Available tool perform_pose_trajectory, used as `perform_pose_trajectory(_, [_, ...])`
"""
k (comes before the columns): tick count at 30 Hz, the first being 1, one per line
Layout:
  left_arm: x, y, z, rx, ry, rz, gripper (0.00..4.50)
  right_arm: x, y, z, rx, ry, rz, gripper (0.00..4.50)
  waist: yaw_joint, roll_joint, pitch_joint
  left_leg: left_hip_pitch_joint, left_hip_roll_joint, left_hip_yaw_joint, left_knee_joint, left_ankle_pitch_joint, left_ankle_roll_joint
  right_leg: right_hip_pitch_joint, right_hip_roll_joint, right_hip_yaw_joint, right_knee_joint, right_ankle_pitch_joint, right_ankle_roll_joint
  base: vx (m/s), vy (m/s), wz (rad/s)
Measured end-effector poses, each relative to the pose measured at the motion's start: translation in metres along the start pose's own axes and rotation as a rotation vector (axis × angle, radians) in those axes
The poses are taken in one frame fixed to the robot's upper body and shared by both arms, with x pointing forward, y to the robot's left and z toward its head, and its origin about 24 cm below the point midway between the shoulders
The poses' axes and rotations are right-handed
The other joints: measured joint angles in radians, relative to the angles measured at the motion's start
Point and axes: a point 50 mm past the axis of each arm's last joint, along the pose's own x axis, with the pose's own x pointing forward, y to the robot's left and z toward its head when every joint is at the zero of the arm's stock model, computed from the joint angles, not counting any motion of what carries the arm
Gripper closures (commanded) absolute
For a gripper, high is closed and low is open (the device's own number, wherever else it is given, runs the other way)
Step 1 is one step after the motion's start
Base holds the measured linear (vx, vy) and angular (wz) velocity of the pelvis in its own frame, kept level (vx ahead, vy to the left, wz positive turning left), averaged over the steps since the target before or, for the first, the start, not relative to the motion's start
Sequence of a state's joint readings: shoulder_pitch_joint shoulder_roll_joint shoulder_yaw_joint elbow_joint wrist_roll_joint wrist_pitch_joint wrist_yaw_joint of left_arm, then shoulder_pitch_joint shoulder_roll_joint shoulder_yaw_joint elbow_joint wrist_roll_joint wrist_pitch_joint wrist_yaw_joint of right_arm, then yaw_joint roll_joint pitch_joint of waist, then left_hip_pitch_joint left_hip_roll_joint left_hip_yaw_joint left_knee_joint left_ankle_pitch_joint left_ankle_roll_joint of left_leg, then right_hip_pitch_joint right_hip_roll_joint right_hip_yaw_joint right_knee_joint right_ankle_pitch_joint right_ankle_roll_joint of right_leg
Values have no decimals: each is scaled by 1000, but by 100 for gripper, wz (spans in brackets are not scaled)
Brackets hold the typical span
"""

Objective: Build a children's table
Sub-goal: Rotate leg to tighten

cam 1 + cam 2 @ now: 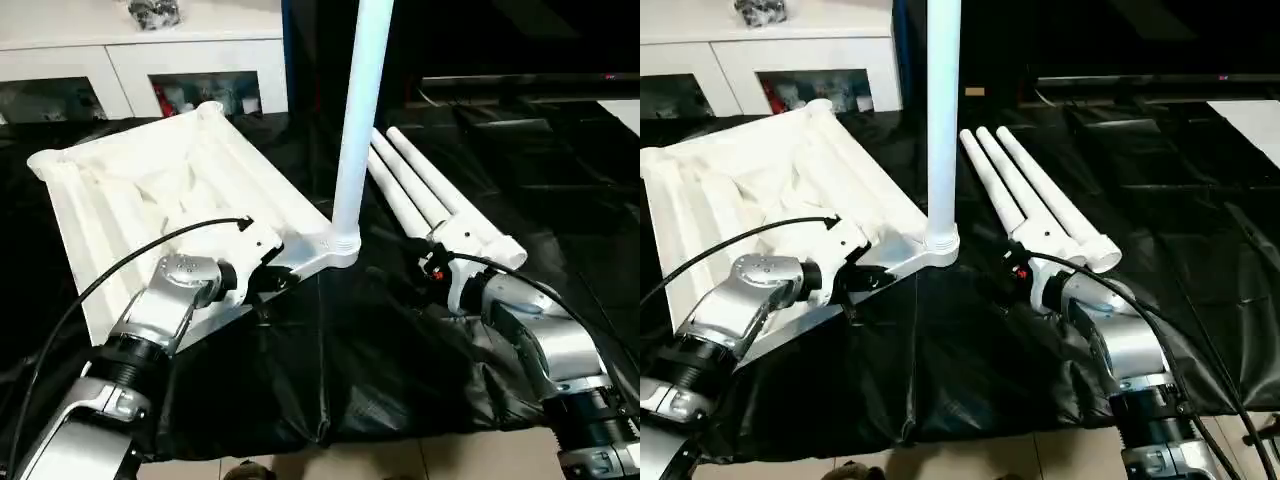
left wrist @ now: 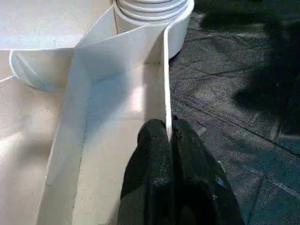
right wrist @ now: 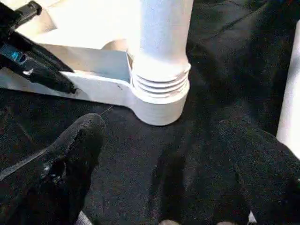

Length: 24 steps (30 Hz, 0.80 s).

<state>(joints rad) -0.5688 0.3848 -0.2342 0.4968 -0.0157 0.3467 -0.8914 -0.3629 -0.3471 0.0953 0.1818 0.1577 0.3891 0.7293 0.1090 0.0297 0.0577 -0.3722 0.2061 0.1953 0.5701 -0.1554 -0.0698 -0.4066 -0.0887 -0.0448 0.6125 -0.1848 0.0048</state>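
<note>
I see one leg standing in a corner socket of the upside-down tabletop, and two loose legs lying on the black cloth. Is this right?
Not quite: three loose legs lie on the black cloth, not two, as the right eye view shows. One leg does stand in a corner socket of the upside-down tabletop.

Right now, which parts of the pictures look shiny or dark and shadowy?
Left eye view: the crinkled black plastic floor sheet catches pale glints, and the upright white round tube leg looks bright. Left wrist view: a soft shadow lies inside the white ribbed tabletop underside ahead of the left claw. Right wrist view: the right claw looms dark and blurry.
</note>
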Motion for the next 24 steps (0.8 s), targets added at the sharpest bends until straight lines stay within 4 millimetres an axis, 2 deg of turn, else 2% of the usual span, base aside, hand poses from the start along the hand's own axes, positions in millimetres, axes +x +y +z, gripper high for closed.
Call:
perform_pose_trajectory(3, [-4,2,-2,16,0,-24,446,5,-2,2,-19,17,16,13,0,-1,1,0,0,0,0,0,0,0,0,0,0,1,0,0,0,0])
perform_pose_trajectory(10, [-20,-3,-12,89,-11,-164,449,12,-5,3,-93,50,54,7,15,-2,1,-2,-1,2,1,0,0,0,-2,0,-1,0,2,0,0,0])
perform_pose_trajectory(18, [-22,-9,-14,134,-11,-241,449,21,3,-1,-101,62,198,7,27,-4,1,-3,-1,2,3,0,1,0,-3,0,1,0,2,0,0,0])
perform_pose_trajectory(24, [-23,-12,-15,157,-15,-277,449,38,13,3,-172,58,281,7,33,-4,1,-3,-1,3,4,0,1,0,-3,0,3,0,2,0,0,0])
